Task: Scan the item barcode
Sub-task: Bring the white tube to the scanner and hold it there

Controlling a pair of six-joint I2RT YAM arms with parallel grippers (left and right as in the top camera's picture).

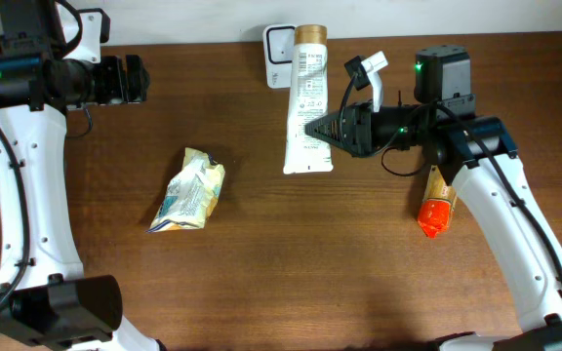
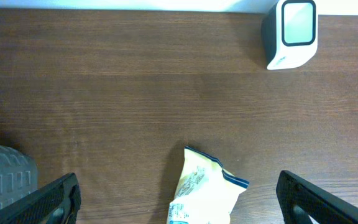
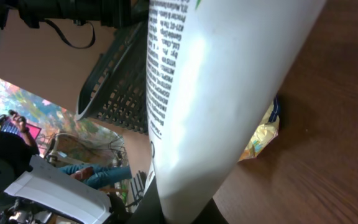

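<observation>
One relation governs the next move: the white tube lies alongside the scanner, not in front of its window. Its long axis runs from the tan cap, just beside the scanner on the right arm's side, straight out toward the near edge of the worktop. The right claw is clenched on the tube's edge about two thirds of the way from the scanner end, coming in from the side away from the scanner. The printed panel faces up, so I judge the tube needs swinging across and turning until the barcode meets the window. I cannot make out the barcode itself. The left claw is released and empty, well apart from the scanner on its opposite side, so the right arm is the nearer.
</observation>
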